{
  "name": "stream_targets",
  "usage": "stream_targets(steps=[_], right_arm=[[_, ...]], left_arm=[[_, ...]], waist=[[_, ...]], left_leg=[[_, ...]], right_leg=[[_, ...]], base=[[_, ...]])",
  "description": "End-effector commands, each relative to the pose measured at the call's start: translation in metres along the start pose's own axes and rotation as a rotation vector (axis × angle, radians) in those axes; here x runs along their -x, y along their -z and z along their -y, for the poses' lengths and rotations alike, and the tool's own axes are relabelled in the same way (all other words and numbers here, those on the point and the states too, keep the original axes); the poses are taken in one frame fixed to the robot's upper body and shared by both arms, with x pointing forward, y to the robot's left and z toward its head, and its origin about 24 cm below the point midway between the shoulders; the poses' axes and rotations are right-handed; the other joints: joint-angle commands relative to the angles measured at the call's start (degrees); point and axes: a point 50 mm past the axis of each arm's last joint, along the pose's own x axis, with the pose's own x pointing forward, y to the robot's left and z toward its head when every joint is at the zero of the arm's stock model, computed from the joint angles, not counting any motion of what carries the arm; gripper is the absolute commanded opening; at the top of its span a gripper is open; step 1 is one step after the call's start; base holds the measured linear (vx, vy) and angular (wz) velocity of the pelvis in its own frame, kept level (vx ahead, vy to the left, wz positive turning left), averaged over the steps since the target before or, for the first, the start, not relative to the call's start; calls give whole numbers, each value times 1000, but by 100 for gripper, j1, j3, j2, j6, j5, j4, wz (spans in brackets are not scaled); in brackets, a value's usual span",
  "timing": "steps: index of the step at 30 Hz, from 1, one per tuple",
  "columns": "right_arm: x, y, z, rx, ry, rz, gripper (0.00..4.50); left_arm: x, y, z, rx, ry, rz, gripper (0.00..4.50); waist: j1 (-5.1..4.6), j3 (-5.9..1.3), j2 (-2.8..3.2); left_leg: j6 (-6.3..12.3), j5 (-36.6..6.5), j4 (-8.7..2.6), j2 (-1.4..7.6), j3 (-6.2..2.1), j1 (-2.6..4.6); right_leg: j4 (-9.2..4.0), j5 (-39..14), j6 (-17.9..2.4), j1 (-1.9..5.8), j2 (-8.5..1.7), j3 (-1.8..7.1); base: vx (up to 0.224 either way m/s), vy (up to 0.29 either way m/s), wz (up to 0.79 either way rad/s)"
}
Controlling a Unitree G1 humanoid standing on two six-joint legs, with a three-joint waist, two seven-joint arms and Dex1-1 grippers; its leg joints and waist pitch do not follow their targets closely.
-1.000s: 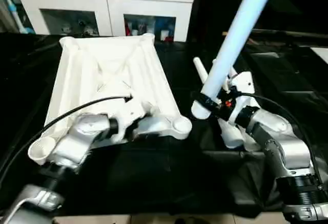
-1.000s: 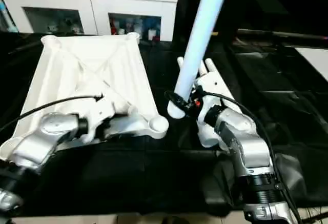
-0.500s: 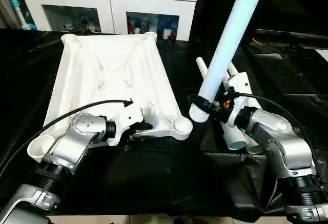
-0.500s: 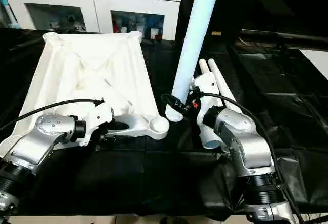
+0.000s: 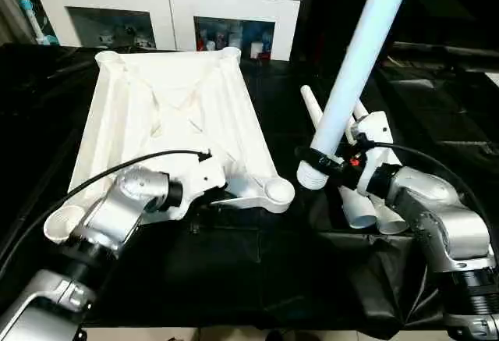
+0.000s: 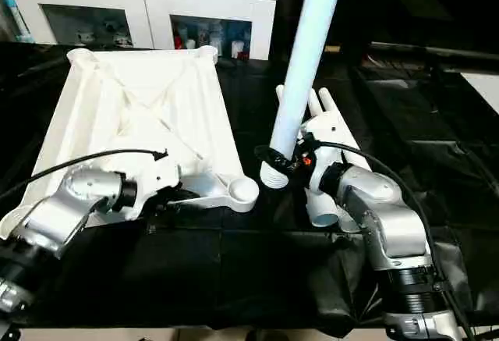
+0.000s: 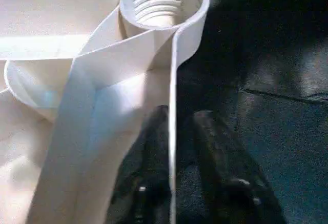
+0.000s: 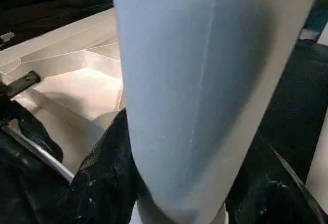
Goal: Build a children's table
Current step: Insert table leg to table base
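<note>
White plastic tabletop (image 5: 168,115) rim sits between our left gripper's fingers near its corner socket (image 5: 277,191); our right gripper (image 5: 337,161) clasps an upright leg (image 5: 355,76).

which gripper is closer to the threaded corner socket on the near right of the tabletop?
Left. The left gripper straddles the tabletop rim just behind that socket; the right gripper holds the leg beside it, apart.

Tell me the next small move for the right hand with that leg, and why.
Probably shift the leg left until its threaded end hangs over the near-right corner socket. The right hand holds it beside that empty socket, and the left hand straddles the tabletop rim.
</note>
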Motion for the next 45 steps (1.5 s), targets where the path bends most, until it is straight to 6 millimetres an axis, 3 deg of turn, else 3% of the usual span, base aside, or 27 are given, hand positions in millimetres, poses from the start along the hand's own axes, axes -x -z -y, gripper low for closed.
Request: stream_targets(steps=[1,2,3,5,6,7,8,9,11,16,17,18,21,23,26,31,33,34,39,45], right_arm=[[-3,-7,-3,16,-17,20,186],[-6,-7,-6,9,-29,23,186],[-8,-8,-8,4,-37,28,186],[-14,-12,-13,-31,-74,47,186],[-15,-13,-14,-41,-85,52,186],[-20,-13,-15,-56,-109,55,186],[-22,-13,-15,-50,-112,51,186],[-25,-12,-16,-41,-115,44,186],[-30,-13,-17,-37,-143,43,186],[-36,-14,-21,-12,-246,22,186],[-36,-15,-25,-17,-295,14,186],[-36,-14,-29,-14,-333,4,186],[-35,-12,-32,6,-376,-27,186],[-36,-9,-30,9,-393,-42,186],[-38,-6,-30,17,-398,-58,186],[-42,2,-31,15,-413,-73,186],[-44,7,-31,10,-425,-94,186],[-45,10,-31,10,-427,-108,186],[-43,14,-28,-28,-455,-128,186],[-46,21,-26,-49,-453,-148,186]], left_arm=[[-2,5,3,1,46,-54,54],[-1,8,4,1,49,-70,46],[0,10,4,6,48,-78,43],[1,13,4,16,58,-109,34],[1,14,4,13,59,-121,14],[2,16,3,24,66,-128,6],[3,17,3,19,71,-137,3],[4,19,3,12,79,-151,1],[6,22,3,-5,110,-187,0],[9,15,-1,-19,112,-200,0],[9,12,-1,-11,124,-187,0],[9,9,-1,-7,131,-175,0],[7,5,-3,-17,139,-160,0],[5,2,-8,-45,124,-153,0],[5,2,-9,-47,118,-152,0],[7,-1,-7,-62,114,-132,0],[9,-1,-9,-63,104,-132,0],[10,0,-9,-68,109,-134,0],[12,3,-11,-73,112,-147,0],[12,3,-9,-63,115,-137,0]], waist=[[20,-344,92],[11,-357,96],[-5,-372,39],[-8,-344,71],[8,-358,31],[0,-294,35],[0,-300,46],[-11,-310,-7],[5,-325,21],[33,-369,34],[48,-380,100],[47,-380,56],[68,-409,57],[74,-414,-8],[113,-420,18],[164,-422,-54],[164,-429,-32],[155,-416,7],[159,-402,-60],[161,-391,-53]], left_leg=[[247,-605,-464,125,9,-80],[254,-581,-463,127,6,-77],[268,-564,-461,130,8,-85],[269,-590,-469,131,8,-81],[285,-594,-474,139,-3,-76],[280,-680,-490,145,5,-78],[274,-750,-485,138,10,-67],[274,-773,-486,134,16,-69],[227,-712,-491,145,-6,-69],[263,-433,-474,158,12,-64],[253,-436,-470,158,6,-57],[257,-472,-467,154,16,-61],[235,-444,-458,158,13,-63],[265,-419,-452,149,25,-63],[262,-389,-448,163,27,-52],[232,-346,-453,168,33,-67],[265,-268,-449,172,30,-61],[267,-294,-452,166,36,-61],[279,-377,-455,163,33,-68],[246,-416,-459,160,28,-75]], right_leg=[[-383,-1325,-1190,435,-328,246],[-369,-1244,-1223,437,-329,244],[-366,-1226,-1231,449,-328,240],[-368,-1275,-1247,432,-334,242],[-360,-1376,-1238,448,-355,242],[-402,-1551,-1189,400,-350,244],[-404,-1650,-1176,392,-346,243],[-421,-1758,-1136,401,-347,243],[-403,-1842,-1070,401,-380,250],[-323,-1114,-1324,429,-380,249],[-313,-1072,-1352,432,-385,248],[-321,-1060,-1369,446,-377,247],[-317,-1051,-1390,468,-387,247],[-327,-1095,-1366,461,-378,249],[-322,-1120,-1372,447,-397,252],[-306,-1183,-1317,450,-403,248],[-287,-1060,-1340,441,-406,244],[-302,-1012,-1355,435,-394,242],[-317,-1200,-1308,447,-401,246],[-329,-1376,-1261,444,-405,243]], base=[[0,0,0],[0,0,0],[0,0,0],[0,0,0],[0,0,0],[0,0,0],[0,0,0],[0,0,0],[0,0,0],[0,0,0],[0,0,0],[0,0,0],[0,0,0],[0,0,0],[0,0,0],[0,0,0],[0,0,0],[0,0,0],[0,0,0],[0,0,0]])
